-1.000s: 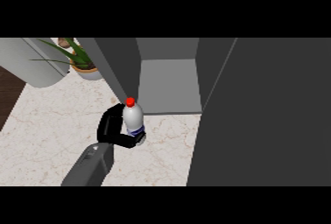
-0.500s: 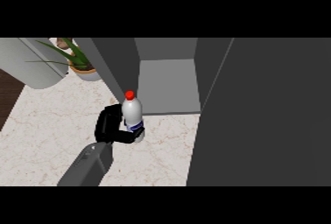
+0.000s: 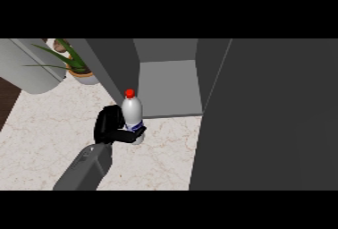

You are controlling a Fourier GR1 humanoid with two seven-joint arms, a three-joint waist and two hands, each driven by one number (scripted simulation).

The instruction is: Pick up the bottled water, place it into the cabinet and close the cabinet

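Red-capped water bottle (image 3: 133,117) is sitting upright in my left hand (image 3: 111,127), fingers curling round it, near the worktop's back edge; next I'm judging a forward carry into the open cabinet (image 3: 170,87).

Bottle (image 3: 133,117) upright at frame centre-left, over the counter (image 3: 46,134), just before the cabinet (image 3: 168,87) opening at upper centre. Hand (image 3: 109,127) wraps it from the left. Potted plant (image 3: 76,67) upper left. Cabinet door (image 3: 277,120) fills the right.

Bottled water (image 3: 132,112) lower side hidden by left hand (image 3: 109,126).
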